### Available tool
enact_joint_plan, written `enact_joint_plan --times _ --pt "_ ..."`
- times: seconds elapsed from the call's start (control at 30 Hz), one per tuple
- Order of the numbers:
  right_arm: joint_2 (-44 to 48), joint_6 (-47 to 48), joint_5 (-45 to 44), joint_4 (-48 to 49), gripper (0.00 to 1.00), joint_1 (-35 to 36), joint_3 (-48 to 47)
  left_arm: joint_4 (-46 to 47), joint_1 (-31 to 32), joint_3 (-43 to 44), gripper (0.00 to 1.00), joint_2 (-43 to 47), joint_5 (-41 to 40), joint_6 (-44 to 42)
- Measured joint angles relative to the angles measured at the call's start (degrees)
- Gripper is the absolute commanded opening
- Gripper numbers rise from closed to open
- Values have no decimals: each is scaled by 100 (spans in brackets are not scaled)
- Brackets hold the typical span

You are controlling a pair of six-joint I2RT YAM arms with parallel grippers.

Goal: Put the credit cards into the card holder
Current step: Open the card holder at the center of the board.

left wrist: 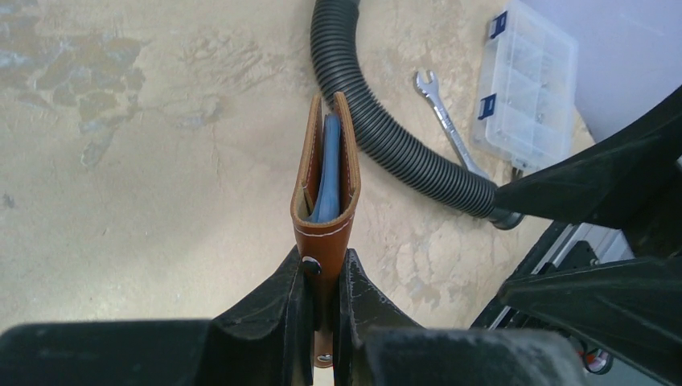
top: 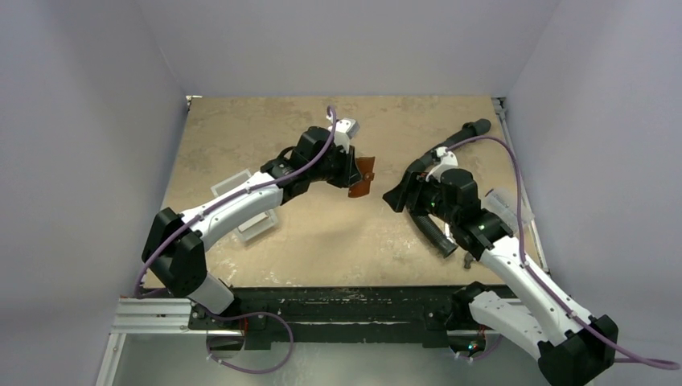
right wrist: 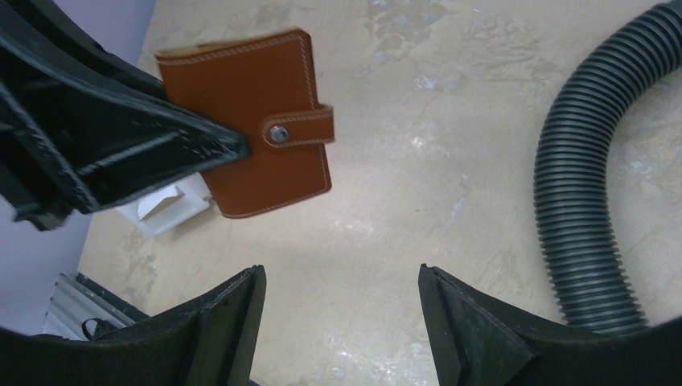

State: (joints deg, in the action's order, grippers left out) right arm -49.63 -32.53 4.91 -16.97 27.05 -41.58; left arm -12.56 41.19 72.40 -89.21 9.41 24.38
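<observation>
My left gripper (left wrist: 324, 265) (top: 355, 171) is shut on the card holder (left wrist: 326, 229), a brown leather wallet held on edge above the table. The wallet gapes slightly at the top, and a bluish credit card (left wrist: 328, 165) stands inside it between the leather flaps. In the right wrist view the card holder (right wrist: 257, 121) shows its snap strap, with a left finger (right wrist: 121, 153) pressed against it. My right gripper (right wrist: 342, 277) (top: 400, 197) is open and empty, a short way right of the card holder (top: 363, 177). No other credit cards are in view.
A black ribbed hose (top: 438, 233) (right wrist: 587, 201) (left wrist: 386, 121) curves across the right half of the table. A wrench (left wrist: 442, 112) and a clear compartment box (left wrist: 527, 80) (top: 507, 207) lie near the right edge. A clear-and-white box (top: 257, 225) (right wrist: 165, 205) sits on the left.
</observation>
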Motion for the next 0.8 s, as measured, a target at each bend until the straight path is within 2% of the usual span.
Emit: enact_joint_plan --times 0.4,0.5,0.6,0.67,0.77,0.8 --pt "-400 105 -234 -22 82 520 -527 -229 4 -216 0 26 -111 -120" --pt "-597 133 -282 55 86 693 -723 -216 2 -216 0 -61 -13 -90" --pt "-796 175 -289 136 86 761 -791 -208 2 -216 0 -208 221 13" --pt "-975 216 -315 68 79 763 -883 -146 0 -238 0 -328 483 140" --pt "-1102 302 -466 -59 52 763 -1032 17 -31 -328 0 -485 938 363" --pt "-1078 319 -533 -81 47 763 -1054 83 -33 -369 0 -533 1069 435"
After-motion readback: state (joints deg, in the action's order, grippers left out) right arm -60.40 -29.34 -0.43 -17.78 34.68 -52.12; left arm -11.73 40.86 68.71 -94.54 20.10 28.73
